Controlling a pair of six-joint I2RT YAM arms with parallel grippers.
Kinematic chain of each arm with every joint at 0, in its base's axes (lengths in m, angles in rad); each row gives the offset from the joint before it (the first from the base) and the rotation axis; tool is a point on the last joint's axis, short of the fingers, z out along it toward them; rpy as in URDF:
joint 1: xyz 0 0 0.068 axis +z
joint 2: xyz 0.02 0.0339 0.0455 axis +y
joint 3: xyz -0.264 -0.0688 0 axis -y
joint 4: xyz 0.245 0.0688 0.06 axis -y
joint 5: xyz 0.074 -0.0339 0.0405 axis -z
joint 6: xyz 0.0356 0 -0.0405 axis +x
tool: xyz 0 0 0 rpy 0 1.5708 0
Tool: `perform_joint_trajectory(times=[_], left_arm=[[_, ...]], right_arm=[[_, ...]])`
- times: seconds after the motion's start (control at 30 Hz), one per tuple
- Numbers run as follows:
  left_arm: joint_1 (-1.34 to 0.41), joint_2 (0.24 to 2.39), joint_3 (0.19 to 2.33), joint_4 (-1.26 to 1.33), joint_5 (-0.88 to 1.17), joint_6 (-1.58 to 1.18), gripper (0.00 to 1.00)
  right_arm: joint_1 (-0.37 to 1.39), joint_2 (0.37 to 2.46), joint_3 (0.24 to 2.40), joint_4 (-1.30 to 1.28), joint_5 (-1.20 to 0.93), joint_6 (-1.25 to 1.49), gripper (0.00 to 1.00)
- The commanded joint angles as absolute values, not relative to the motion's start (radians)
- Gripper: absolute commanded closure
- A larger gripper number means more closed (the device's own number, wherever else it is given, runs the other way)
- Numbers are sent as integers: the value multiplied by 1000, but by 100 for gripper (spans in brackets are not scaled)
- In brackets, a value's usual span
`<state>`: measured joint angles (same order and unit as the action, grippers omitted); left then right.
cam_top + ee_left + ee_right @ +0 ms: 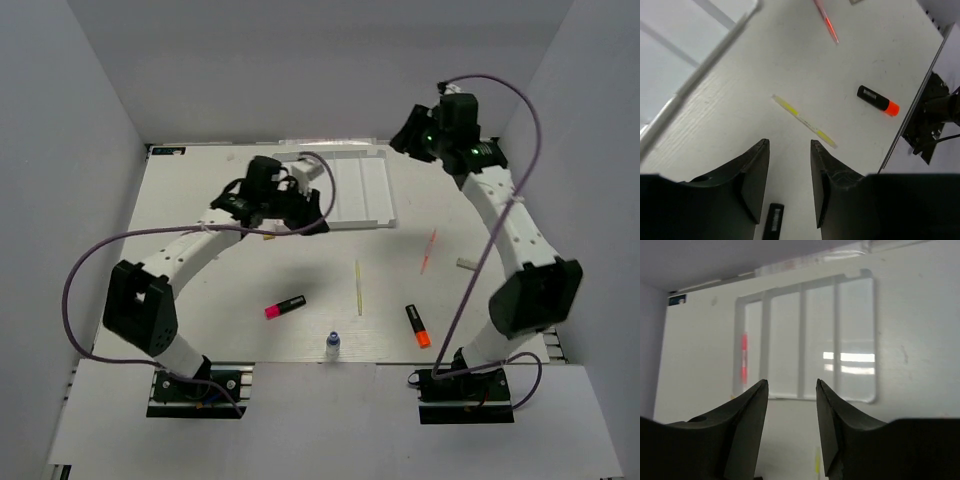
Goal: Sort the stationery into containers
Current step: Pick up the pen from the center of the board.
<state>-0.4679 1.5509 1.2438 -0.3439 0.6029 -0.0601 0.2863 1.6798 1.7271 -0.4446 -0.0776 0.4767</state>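
Note:
The white divided tray [355, 190] lies at the back centre; in the right wrist view [855, 340] a pink pen [744, 355] lies in its leftmost compartment. My left gripper [308, 222] is open and empty, hovering by the tray's near left corner [789, 145]. My right gripper [405, 138] is open and empty, raised at the back right [791, 385]. On the table lie a yellow pen [359, 288] [804, 121], an orange pen [430, 250] [826, 21], a pink-ended highlighter [285, 307], an orange-ended highlighter [418, 326] [878, 99], a blue-capped bottle [332, 345] and a beige eraser [466, 264].
Grey walls enclose the table on the left, back and right. The table's near edge [330, 362] runs just in front of the bottle. The left arm's elbow [140, 300] sits over the near left of the table, and the right arm's elbow [535, 295] over the near right.

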Motion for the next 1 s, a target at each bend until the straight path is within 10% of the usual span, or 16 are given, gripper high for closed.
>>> perform_joint_trajectory(times=[0.0,0.63,0.97], left_arm=[[-590,1655,1333,-469,433,-107,52],[-910,1974,1502,-696,-97,-521,56],[-951,2019,1568,-696,-90,-578,43]], right_arm=[[243,1600,1531,-541,81,440,51],[75,1434,1295,-569,11,451,50],[41,1433,1273,-572,-44,454,50]])
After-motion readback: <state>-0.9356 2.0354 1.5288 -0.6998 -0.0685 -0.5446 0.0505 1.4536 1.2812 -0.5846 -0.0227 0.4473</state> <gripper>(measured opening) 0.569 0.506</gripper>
